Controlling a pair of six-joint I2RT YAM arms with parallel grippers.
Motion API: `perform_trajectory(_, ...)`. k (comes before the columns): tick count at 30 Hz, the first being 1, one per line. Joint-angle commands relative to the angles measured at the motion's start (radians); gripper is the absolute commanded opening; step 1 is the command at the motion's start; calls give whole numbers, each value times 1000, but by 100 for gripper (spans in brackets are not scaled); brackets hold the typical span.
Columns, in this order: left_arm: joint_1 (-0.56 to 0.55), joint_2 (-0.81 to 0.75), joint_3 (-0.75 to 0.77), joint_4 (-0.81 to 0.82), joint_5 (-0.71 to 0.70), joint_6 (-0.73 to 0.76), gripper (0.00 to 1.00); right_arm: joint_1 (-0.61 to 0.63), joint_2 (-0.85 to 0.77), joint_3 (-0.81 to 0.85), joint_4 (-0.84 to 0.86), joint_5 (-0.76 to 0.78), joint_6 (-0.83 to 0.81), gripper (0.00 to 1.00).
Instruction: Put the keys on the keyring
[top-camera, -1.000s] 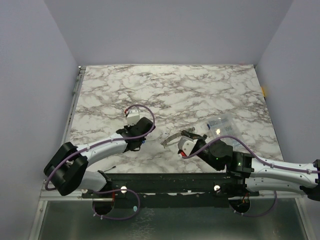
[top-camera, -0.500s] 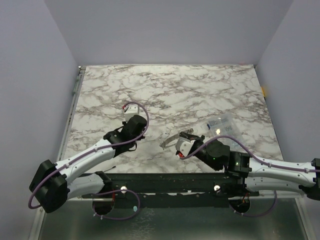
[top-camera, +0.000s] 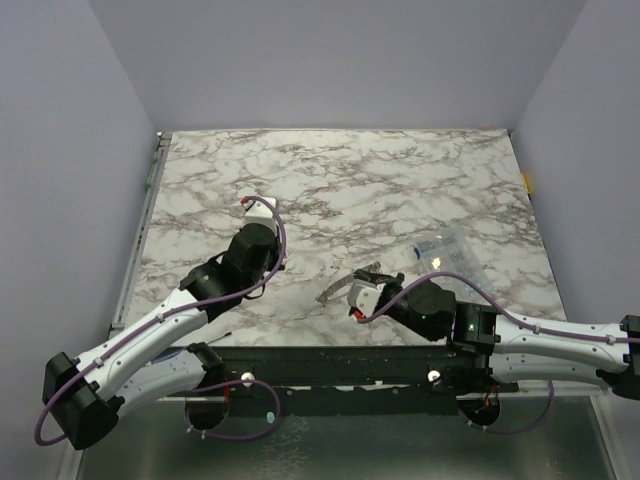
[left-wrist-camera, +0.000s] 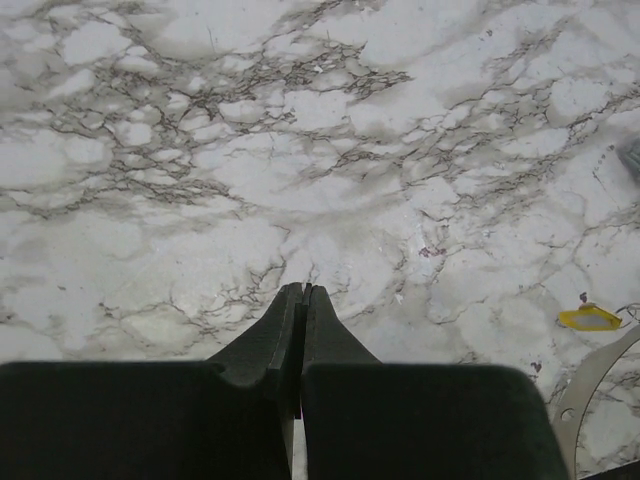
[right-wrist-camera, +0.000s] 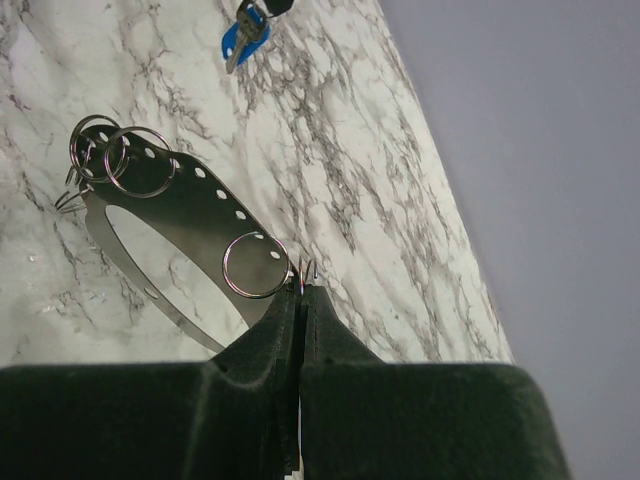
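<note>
The keyring (right-wrist-camera: 190, 215) is a flat grey metal hoop with punched holes and several small split rings on it. My right gripper (right-wrist-camera: 304, 288) is shut on its edge beside one small ring and holds it over the table. In the top view the keyring (top-camera: 342, 282) sticks out left of the right gripper (top-camera: 372, 278). A blue key (right-wrist-camera: 240, 42) hangs from my left gripper above the marble. A yellow key (left-wrist-camera: 590, 318) lies right of my left gripper (left-wrist-camera: 303, 290), which is shut on the blue key. The left gripper (top-camera: 265, 240) is well left of the ring. The green key is out of view.
A clear plastic box (top-camera: 440, 248) sits on the marble table (top-camera: 400, 190) right of the ring. A black rail (top-camera: 330, 362) runs along the near edge. Purple walls close in the table on three sides.
My left arm has swung its gripper away from the near edge and raised it. The right gripper with the keyring has shifted only slightly.
</note>
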Motion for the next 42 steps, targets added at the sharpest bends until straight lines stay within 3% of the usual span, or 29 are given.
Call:
perform_trajectory(1,4,-37,38,33,30,180,0,0,3,41,-19,-71,9,1)
perform_trajectory(8,4,-106,-25,227,142,322,0,0,10,76,-56,-140,-9,1)
perform_trajectory(16,3,-175,-152,454,365,536,0,-1,50,196,-225,-227,-23,1)
perform_trajectory(23,4,-167,-139,521,602,677,0,0,61,273,-318,-298,-83,1)
perform_trajectory(29,4,-137,-173,585,828,771,0,0,27,234,-318,-352,-77,1)
perform_trajectory(37,4,-182,-277,678,893,779,0,-1,12,187,-308,-359,-66,1)
perform_trajectory(42,4,-202,-343,710,959,876,0,0,14,177,-303,-364,-68,1)
